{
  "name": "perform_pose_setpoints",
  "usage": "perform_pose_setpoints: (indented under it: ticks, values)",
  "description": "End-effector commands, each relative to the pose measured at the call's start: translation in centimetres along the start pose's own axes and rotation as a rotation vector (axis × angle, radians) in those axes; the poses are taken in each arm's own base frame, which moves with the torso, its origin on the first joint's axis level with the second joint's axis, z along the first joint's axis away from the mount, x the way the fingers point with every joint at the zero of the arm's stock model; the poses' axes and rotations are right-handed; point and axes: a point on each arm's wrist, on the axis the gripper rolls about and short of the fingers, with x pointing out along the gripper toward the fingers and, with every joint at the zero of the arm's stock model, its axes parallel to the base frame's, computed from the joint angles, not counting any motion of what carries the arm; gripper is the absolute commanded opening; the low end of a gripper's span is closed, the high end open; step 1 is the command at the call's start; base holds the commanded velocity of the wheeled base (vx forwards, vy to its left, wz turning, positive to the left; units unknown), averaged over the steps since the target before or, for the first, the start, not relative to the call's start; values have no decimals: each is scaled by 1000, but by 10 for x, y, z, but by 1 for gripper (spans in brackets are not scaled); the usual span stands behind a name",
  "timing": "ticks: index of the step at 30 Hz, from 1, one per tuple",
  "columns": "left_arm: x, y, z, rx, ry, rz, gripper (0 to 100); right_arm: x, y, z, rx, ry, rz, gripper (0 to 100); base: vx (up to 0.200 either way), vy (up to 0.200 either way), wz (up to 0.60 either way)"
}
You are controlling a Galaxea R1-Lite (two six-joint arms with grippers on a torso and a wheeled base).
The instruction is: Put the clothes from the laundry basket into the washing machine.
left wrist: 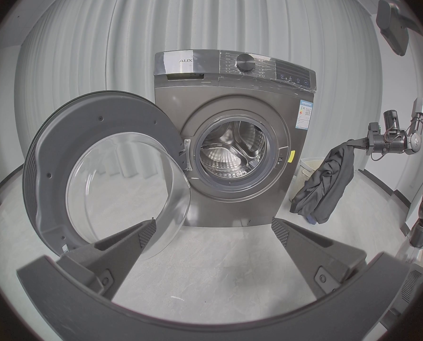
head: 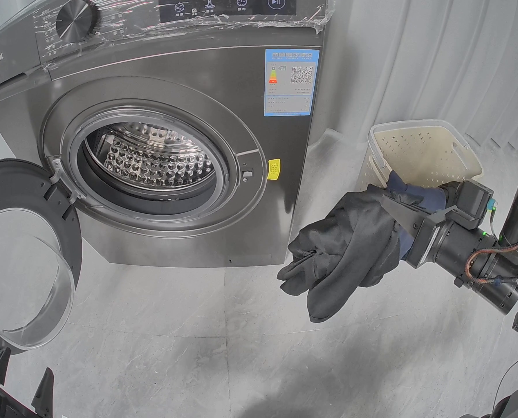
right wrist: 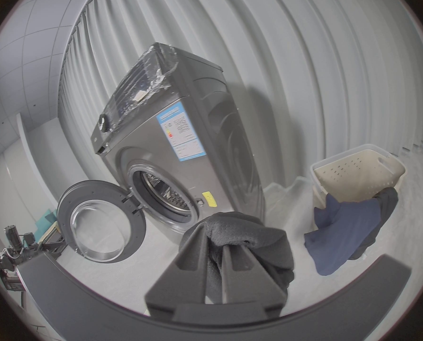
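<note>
Hanging low and nearest the robot, the left pincer (head: 18,387) is holding its fingers wide apart with nothing between them, apparently keeping out of the way. Farther out on the right, the right pincer (right wrist: 221,266) is clamping a dark garment (head: 340,251). The garment is drooping in folds above the floor (head: 212,332), clear of the laundry basket (head: 381,140) just behind it, so it is looking like a load lifted out for carrying across. A blue garment (right wrist: 344,233) is hanging beside that pincer toward the basket rim; I cannot tell whether it is caught up with the load or draped on the rim. Beyond, the door (head: 15,187) is standing swung open to the left, leaving the drum (head: 154,158) of the washing machine (head: 212,82) exposed for loading.
</note>
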Motion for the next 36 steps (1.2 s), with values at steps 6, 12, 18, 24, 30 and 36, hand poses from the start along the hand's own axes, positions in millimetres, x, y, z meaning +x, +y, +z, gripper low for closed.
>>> perform_pose_setpoints:
  ticks: [6, 12, 18, 24, 30, 36]
  values:
    - [0, 0, -4, 0, 3, 0, 100, 0, -1, 0, 0, 1, -2, 0, -167, 0, 0]
    - [0, 0, -4, 0, 3, -1, 100, 0, -2, 0, 0, -2, -11, 0, 0, 133, 0]
    - [0, 0, -4, 0, 3, -1, 100, 1, -4, 1, 0, -4, -20, 0, 0, 200, 0]
    - [0, 0, -4, 0, 3, 0, 100, 1, -4, 1, 0, -4, -20, 0, 0, 200, 0]
    - [0, 0, -4, 0, 3, 0, 100, 0, -5, 0, 4, -2, -20, 0, 0, 200, 0]
    - [0, 0, -4, 0, 3, 2, 100, 0, -5, -1, 8, 2, -21, 0, 0, 167, 0]
